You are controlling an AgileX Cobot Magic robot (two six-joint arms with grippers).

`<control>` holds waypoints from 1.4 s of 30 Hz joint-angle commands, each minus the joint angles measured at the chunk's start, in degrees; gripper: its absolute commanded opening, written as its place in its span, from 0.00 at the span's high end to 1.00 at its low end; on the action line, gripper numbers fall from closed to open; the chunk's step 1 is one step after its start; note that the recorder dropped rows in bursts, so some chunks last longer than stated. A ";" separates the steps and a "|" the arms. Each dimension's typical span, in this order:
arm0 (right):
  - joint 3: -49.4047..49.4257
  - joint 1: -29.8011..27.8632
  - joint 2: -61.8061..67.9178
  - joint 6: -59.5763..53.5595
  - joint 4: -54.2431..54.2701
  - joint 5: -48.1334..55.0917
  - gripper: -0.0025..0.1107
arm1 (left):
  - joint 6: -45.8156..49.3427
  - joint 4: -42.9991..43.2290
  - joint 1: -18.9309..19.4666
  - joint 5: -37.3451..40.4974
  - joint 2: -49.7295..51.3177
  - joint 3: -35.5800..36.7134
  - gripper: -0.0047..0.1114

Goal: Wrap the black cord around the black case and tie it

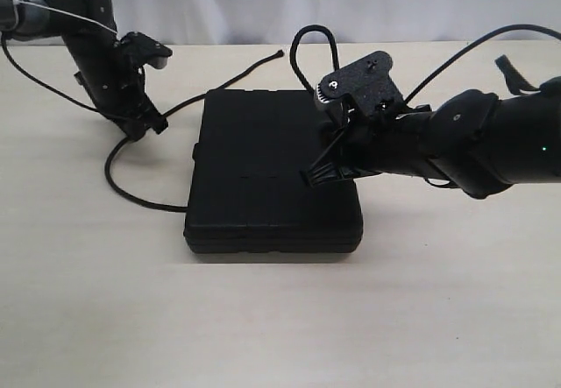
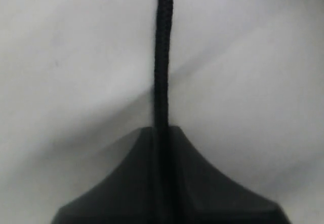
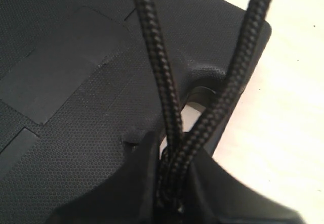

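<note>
A flat black case (image 1: 273,173) lies in the middle of a pale surface (image 1: 263,318). The black cord (image 2: 162,57) comes out from under the case's left edge, curves across the surface and rises to the left gripper (image 1: 151,127), which is clamped on a single strand. The right gripper (image 1: 316,176) sits over the case's right half — pinched closed on two strands that arch up in a loop near the far edge. A loose end lies behind the case.
</note>
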 commanded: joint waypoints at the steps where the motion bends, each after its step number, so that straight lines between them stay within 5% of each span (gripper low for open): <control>1: 0.20 -0.19 -0.78 -1.19 -0.46 0.27 0.94 | -0.63 3.44 -0.18 12.32 -1.53 0.94 0.96; 11: 0.20 -0.19 -0.78 -1.19 -0.46 0.27 0.94 | -6.25 7.98 0.55 13.10 -13.47 18.14 0.96; 19: 0.20 -0.19 -0.78 -1.20 -0.46 0.37 0.94 | -16.87 11.97 9.13 11.38 -14.47 29.64 0.93; 28: -0.02 -0.19 -0.78 -1.20 -0.46 0.12 0.94 | -15.99 14.29 9.11 7.39 -14.47 29.55 0.59; 34: -0.39 -0.19 -0.78 -1.20 -0.46 -0.04 0.94 | -10.83 15.81 6.58 7.54 -15.22 24.79 0.55; 42: -0.51 -0.19 -0.78 -1.31 -0.46 0.45 0.94 | -5.15 9.76 4.15 -15.43 -15.41 22.08 0.56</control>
